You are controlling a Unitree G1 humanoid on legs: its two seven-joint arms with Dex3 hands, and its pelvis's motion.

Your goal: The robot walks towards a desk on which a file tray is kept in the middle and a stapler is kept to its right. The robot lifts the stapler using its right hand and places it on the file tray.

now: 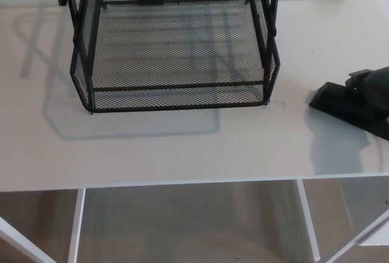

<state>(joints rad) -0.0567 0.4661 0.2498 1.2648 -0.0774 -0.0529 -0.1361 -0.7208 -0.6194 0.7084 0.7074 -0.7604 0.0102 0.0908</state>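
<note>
Guesswork only on your right hand [372, 82]: a dark bulk at the picture's right edge sits over the stapler [337, 104], and you cannot tell whether it grips. Your left hand is out of view. The stapler lies on the desk [182, 147], well right of the mesh file tray [176, 85]. Judge it stiff, dense and smooth; take it across the body. Bare desk lies between, but lift over the tray's side wall.
</note>
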